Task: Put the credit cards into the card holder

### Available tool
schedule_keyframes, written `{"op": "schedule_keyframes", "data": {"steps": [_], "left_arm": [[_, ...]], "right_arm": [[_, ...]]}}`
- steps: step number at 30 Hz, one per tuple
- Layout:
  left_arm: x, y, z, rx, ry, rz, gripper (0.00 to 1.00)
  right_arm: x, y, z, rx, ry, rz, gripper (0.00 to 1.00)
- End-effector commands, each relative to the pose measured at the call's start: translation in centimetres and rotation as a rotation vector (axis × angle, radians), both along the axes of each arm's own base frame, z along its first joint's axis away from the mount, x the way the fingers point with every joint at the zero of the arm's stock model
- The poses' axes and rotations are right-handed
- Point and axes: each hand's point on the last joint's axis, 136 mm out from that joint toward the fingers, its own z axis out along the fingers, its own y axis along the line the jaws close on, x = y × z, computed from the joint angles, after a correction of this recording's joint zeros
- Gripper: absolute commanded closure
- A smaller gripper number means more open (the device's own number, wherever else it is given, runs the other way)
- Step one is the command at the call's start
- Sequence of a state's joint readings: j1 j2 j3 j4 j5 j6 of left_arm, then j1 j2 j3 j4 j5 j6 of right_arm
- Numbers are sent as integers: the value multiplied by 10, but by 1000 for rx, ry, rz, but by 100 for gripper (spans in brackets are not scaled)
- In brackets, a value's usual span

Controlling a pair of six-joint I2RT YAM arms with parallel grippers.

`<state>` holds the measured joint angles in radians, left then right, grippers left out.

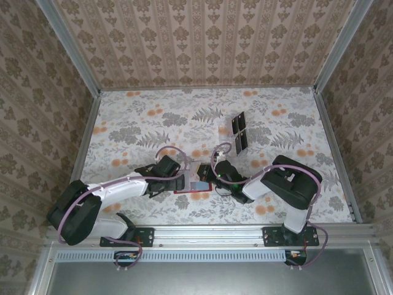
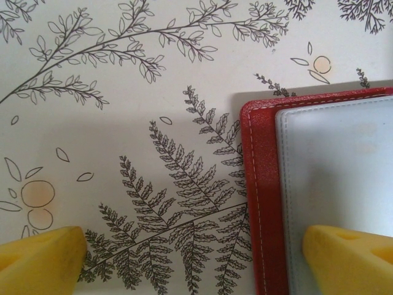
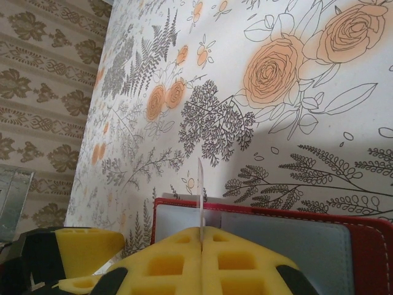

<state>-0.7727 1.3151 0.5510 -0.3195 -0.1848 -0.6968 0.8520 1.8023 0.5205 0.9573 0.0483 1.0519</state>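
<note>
The card holder (image 1: 184, 192) lies open on the flowered table between my two grippers, red with white stitching and a pale grey-blue inside (image 2: 331, 184). My right gripper (image 3: 201, 236) is shut on a credit card (image 3: 200, 187), which shows as a thin edge standing upright just above the holder's inner pocket (image 3: 288, 239). It sits at the holder's right side (image 1: 213, 177). My left gripper (image 2: 196, 261) is open and straddles the holder's left edge. One yellow fingertip (image 2: 40, 258) hangs over the table and the other over the pale inside. More dark credit cards (image 1: 239, 131) stand further back.
The dark cards at the back sit in a clear plastic rack (image 1: 228, 130) right of the table's centre. Patterned walls with metal rails (image 1: 86, 126) close the table in on three sides. Open tabletop lies to the back left.
</note>
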Motion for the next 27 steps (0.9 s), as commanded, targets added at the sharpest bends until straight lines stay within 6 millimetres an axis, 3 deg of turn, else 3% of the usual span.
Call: {"op": "schedule_keyframes", "data": {"steps": [1, 9, 27], "left_arm": [[-14, 14, -13, 52, 48, 14, 0], [-14, 14, -13, 52, 47, 12, 0], [-13, 13, -13, 52, 47, 13, 0]], "right_arm": [[-3, -1, -5, 3, -1, -7, 100], [-17, 9, -15, -3, 21, 34, 100], [-34, -4, -31, -19, 60, 34, 100]]}}
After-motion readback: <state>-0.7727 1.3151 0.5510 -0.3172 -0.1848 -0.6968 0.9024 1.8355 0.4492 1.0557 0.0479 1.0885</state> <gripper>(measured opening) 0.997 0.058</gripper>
